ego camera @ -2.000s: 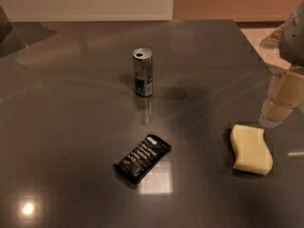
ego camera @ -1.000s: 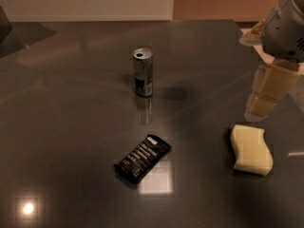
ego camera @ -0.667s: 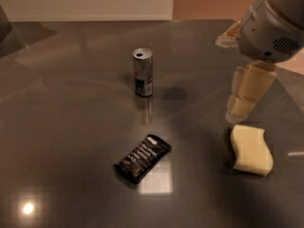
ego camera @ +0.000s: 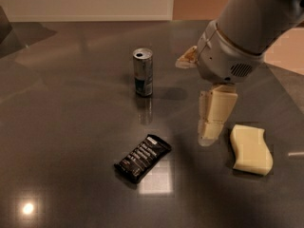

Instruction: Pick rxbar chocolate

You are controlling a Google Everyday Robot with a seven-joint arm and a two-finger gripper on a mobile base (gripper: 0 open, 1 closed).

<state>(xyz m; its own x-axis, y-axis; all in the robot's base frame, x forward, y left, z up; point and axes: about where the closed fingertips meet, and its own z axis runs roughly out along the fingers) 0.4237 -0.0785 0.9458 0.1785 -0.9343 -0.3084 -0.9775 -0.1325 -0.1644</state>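
The rxbar chocolate [ego camera: 142,157] is a flat black wrapper with white text, lying at an angle on the dark glossy table [ego camera: 71,103] at front centre. My gripper [ego camera: 199,101] hangs from the arm entering at the upper right. It is above the table, to the right of the bar and a little behind it, not touching it. It is open and empty. One beige finger [ego camera: 213,113] points down near the table, the other [ego camera: 187,58] sticks out to the left higher up.
A slim silver can [ego camera: 143,72] stands upright behind the bar, left of the gripper. A pale yellow wavy sponge [ego camera: 251,148] lies just right of the lower finger. A wall runs along the table's far edge.
The arm has swung in from the right edge towards the left and the middle of the table, past the sponge, closer to the bar. Bar, can and sponge have not moved.
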